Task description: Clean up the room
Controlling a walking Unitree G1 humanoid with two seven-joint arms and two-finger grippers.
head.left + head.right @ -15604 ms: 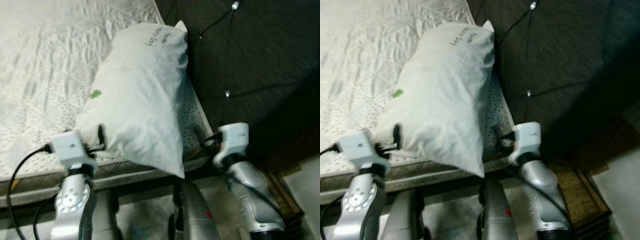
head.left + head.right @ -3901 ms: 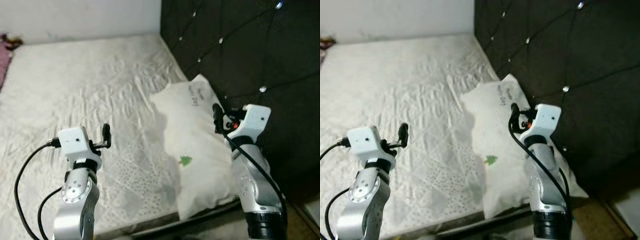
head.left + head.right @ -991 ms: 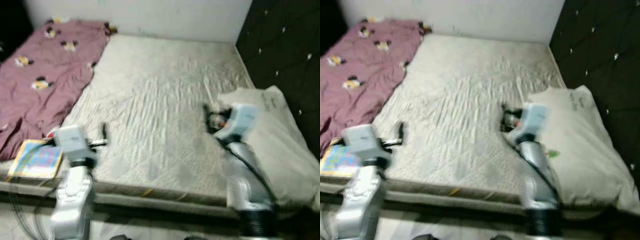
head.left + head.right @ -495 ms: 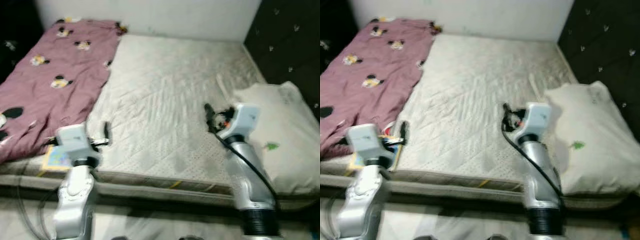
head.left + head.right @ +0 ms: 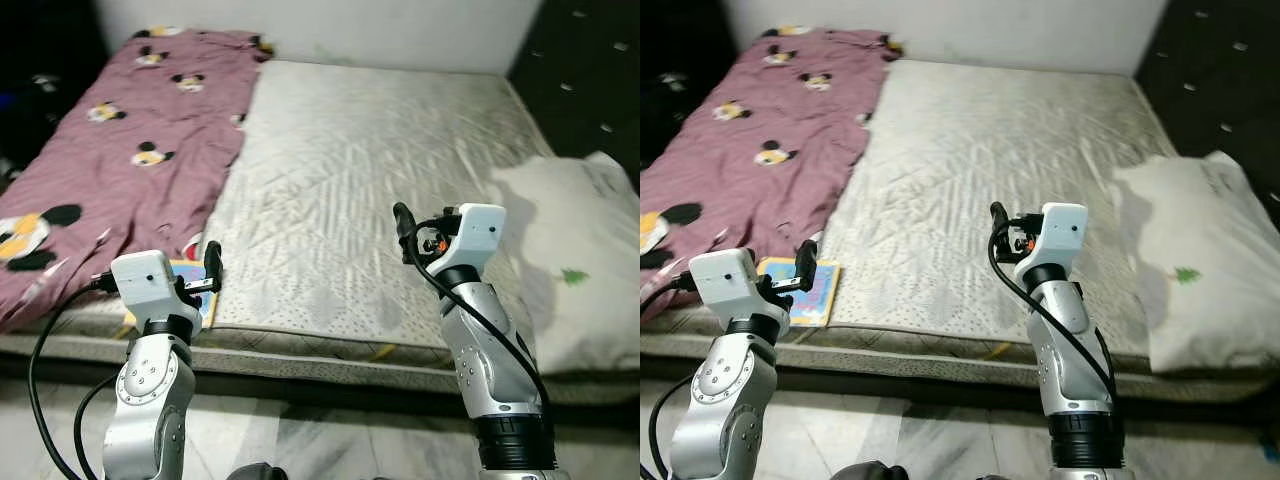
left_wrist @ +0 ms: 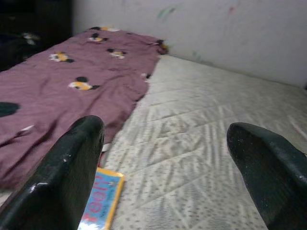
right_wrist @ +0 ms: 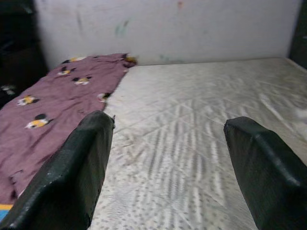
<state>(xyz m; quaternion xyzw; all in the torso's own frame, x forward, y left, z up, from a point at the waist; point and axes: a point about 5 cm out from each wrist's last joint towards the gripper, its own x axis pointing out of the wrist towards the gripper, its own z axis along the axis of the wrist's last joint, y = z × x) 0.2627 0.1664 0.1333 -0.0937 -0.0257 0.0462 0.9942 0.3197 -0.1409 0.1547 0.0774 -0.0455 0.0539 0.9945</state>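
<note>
- Left pincer (image 5: 212, 262): raised over the near edge of the mattress (image 5: 380, 140), fingers (image 6: 67, 177) spread wide apart, nothing held between them.
- Right pincer (image 5: 402, 228): raised over the near-centre area of the mattress, fingers (image 7: 79, 177) spread wide apart, nothing held between them.
- Mattress: bare, off-white, quilted; it extends ahead of both pincers to a pale wall (image 7: 168, 28).
- Blanket (image 5: 110, 150): maroon with a cartoon mouse print. It lies crumpled over the portion of the mattress ahead of and outboard of the left pincer, reaching back to the wall. It is well apart from the right pincer.
- Picture book (image 5: 802, 278): flat on the mattress, just beside and slightly below the left pincer, at the near edge. Its cover is yellow and blue. One side lies against the edge of the blanket.
- Pillow (image 5: 1200, 250): white with a small green mark, lying on the mattress to the outboard side of the right pincer, near the dark tufted headboard (image 5: 590, 60). It is not in contact with either pincer.
- Floor (image 5: 330, 440): pale and tiled, visible below the near edge of the bed frame, beneath both arms.
</note>
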